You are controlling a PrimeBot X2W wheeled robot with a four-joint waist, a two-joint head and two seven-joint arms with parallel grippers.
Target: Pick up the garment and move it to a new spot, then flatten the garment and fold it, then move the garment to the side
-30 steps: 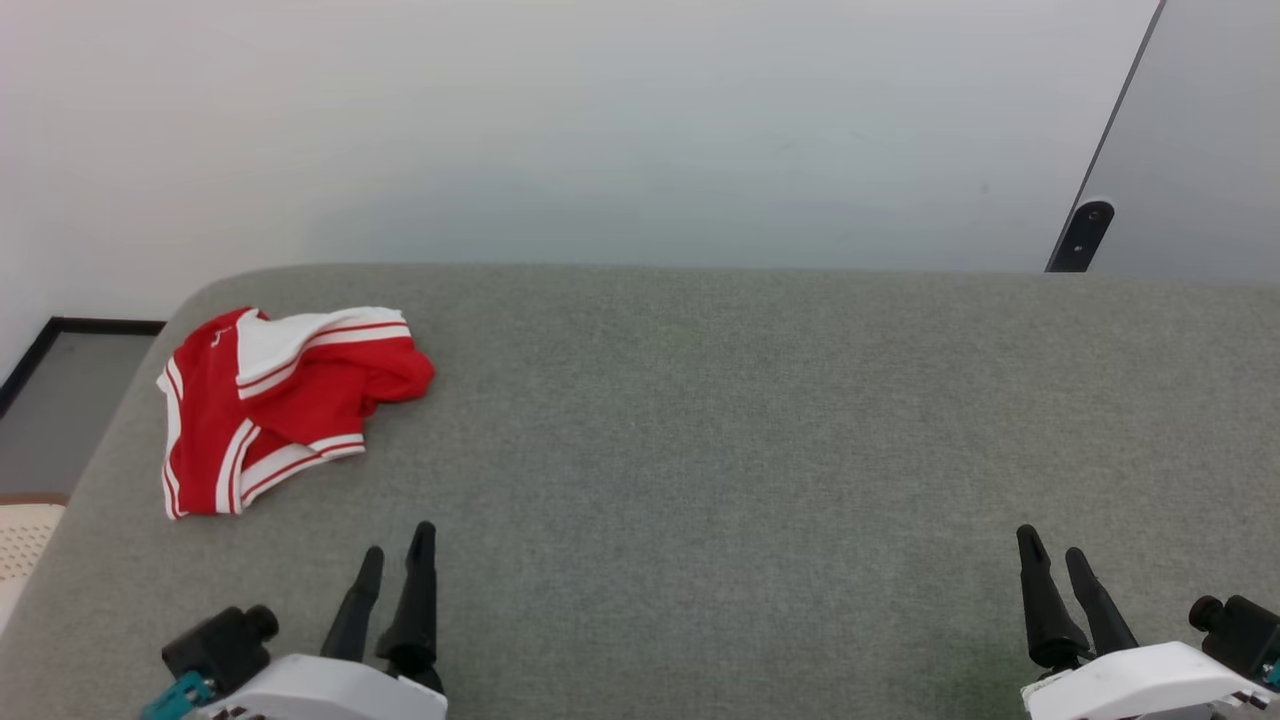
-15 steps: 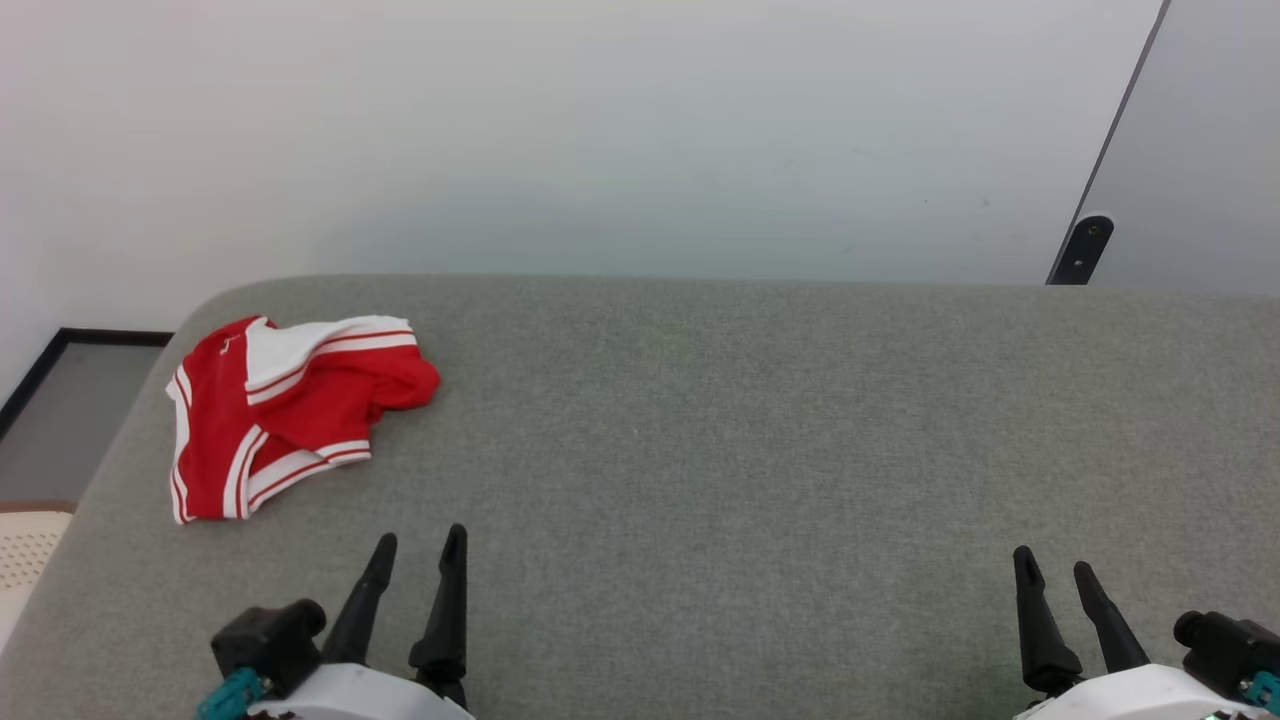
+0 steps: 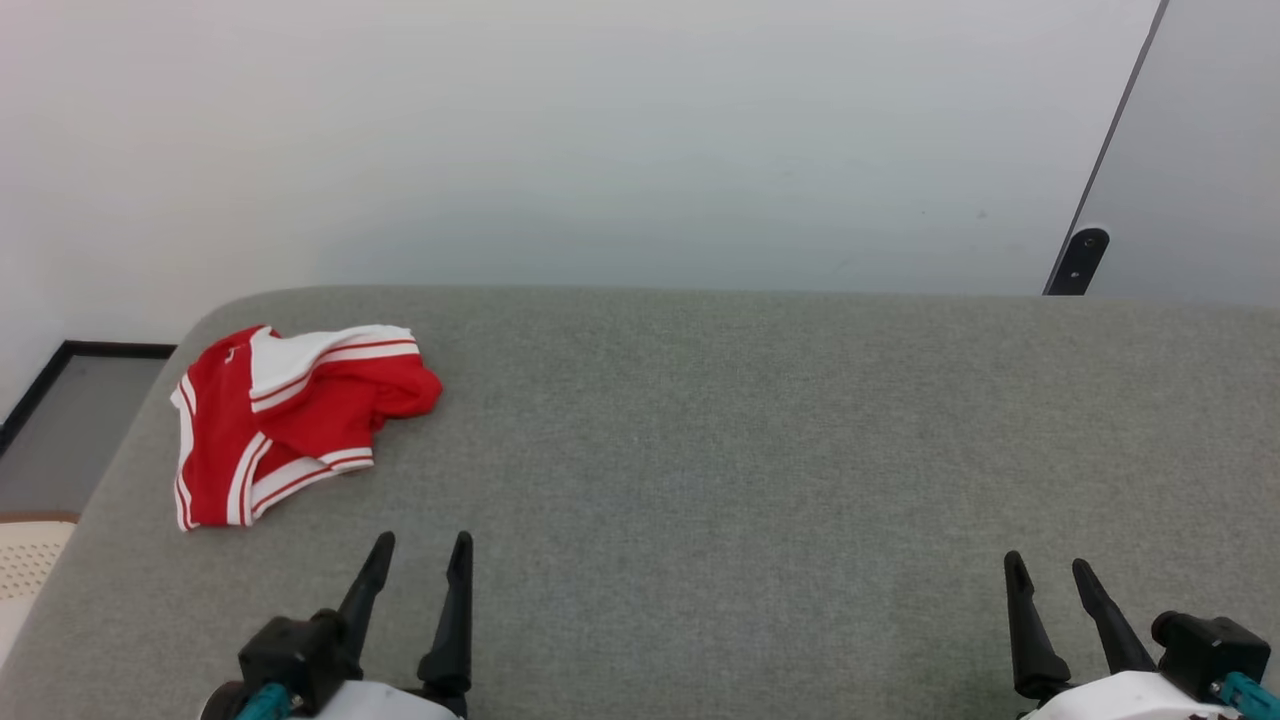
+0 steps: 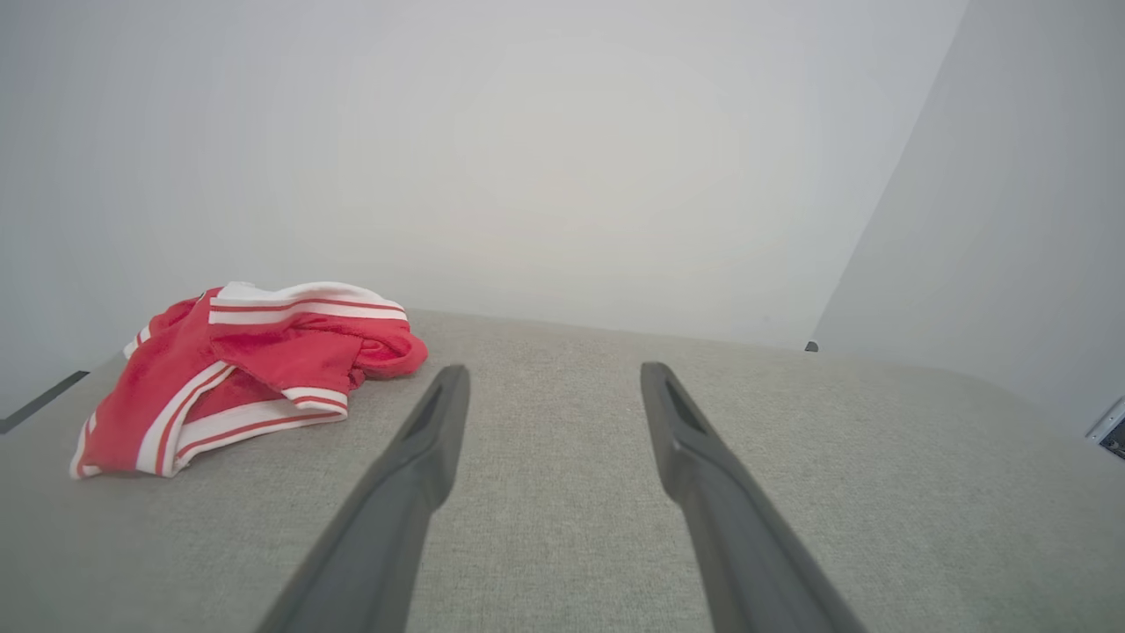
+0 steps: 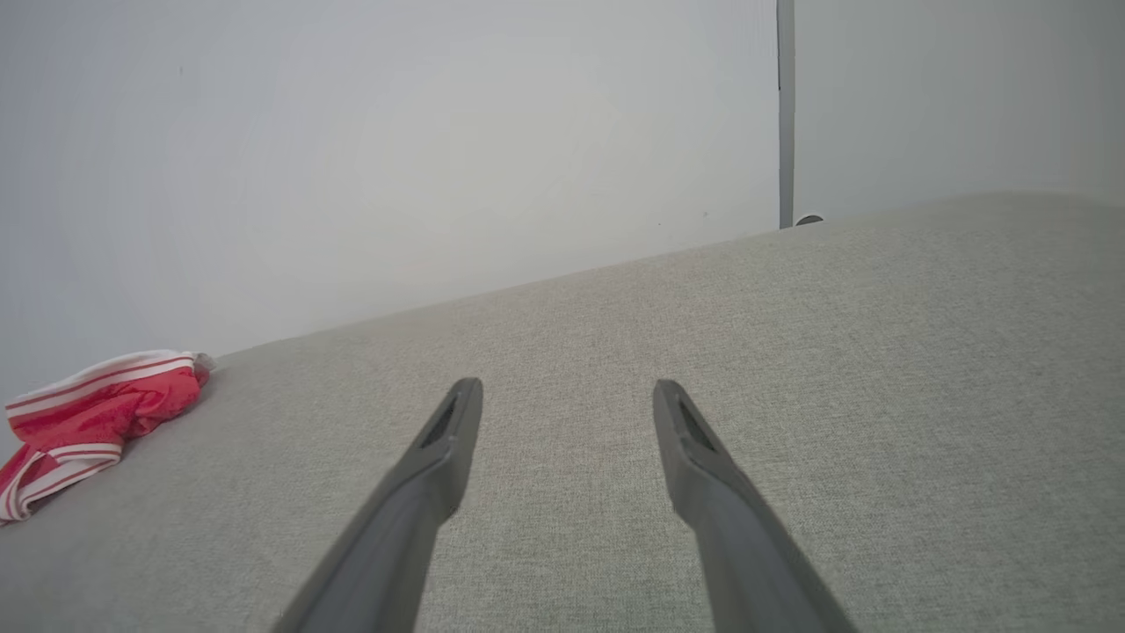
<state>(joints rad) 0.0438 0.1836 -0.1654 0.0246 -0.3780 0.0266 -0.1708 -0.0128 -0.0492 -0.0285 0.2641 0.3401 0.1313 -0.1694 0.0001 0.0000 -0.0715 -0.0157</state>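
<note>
The garment (image 3: 290,420) is a crumpled red shirt with white sleeves and red-white striped trim, lying near the far left corner of the grey fabric surface (image 3: 760,450). In the left wrist view the garment (image 4: 246,369) sits to the left of the fingers, and in the right wrist view the garment (image 5: 88,413) shows at the left edge. My left gripper (image 3: 422,545) stands open at the lower left, a short way in front of the garment and apart from it. At the lower right my right gripper (image 3: 1048,568) is open, far from the garment. Nothing is between either pair of fingers.
A pale wall (image 3: 600,140) rises behind the surface's far edge. A dark door stop (image 3: 1078,258) sits at the back right beside a grey panel. Past the rounded left edge lie grey floor (image 3: 70,420) and a cream perforated object (image 3: 25,560).
The head camera has tilted, so the whole picture has shifted down. Both grippers are still near the bottom edge, and the left one has moved right. The garment lies unchanged.
</note>
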